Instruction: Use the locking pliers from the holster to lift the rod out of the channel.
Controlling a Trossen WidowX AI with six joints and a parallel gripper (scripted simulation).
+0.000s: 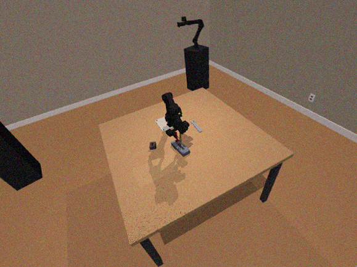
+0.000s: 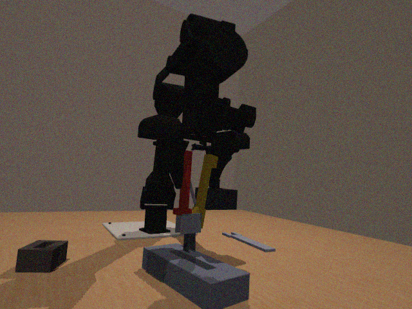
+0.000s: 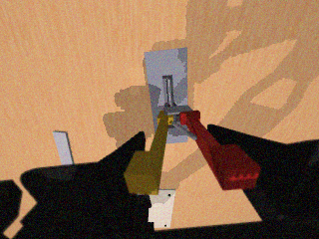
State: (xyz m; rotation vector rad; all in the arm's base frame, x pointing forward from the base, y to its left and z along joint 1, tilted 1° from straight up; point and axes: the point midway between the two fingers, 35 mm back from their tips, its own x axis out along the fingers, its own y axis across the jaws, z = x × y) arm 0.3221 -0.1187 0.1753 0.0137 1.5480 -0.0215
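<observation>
The wooden table (image 1: 225, 160) (image 2: 326, 266) (image 3: 75, 60) bears everything I'm watching. The black arm (image 1: 172, 110) (image 2: 203, 109) rises from its white base plate (image 1: 162, 124) (image 2: 123, 229) (image 3: 161, 209) and reaches over the work. At its end, the gripper (image 1: 177, 130) (image 2: 198, 186) (image 3: 175, 131) has its fingers well spread, one outside each handle, pinching the locking pliers between them.

Below sits the grey channel block (image 1: 186, 152) (image 2: 229, 282) (image 3: 164, 60). The small dark holster (image 1: 153, 145) (image 2: 33, 259) stands off to one side, and a flat grey open-ended wrench (image 1: 196, 126) (image 2: 252, 243) (image 3: 63, 146) lies on the other, out of the way.

The locking pliers (image 1: 176, 137) (image 2: 188, 223) (image 3: 206, 141) hang nearly upright, red and yellow handles apart, jaws down at one end of the slot. I can't tell how deep they reach. The rod should be in that slot, but I can't pick it out surely from its shadowed lining.

To me this looks like the lowering step. A little sideways error or tilt could land a jaw on the slot's rim, or on top of the rod, and twist the tool. Squeezing too soon would narrow the jaws before they straddle it; squeezing unevenly could let a handle slip. A shallow bite could lock and still drop the rod on the lift.
</observation>
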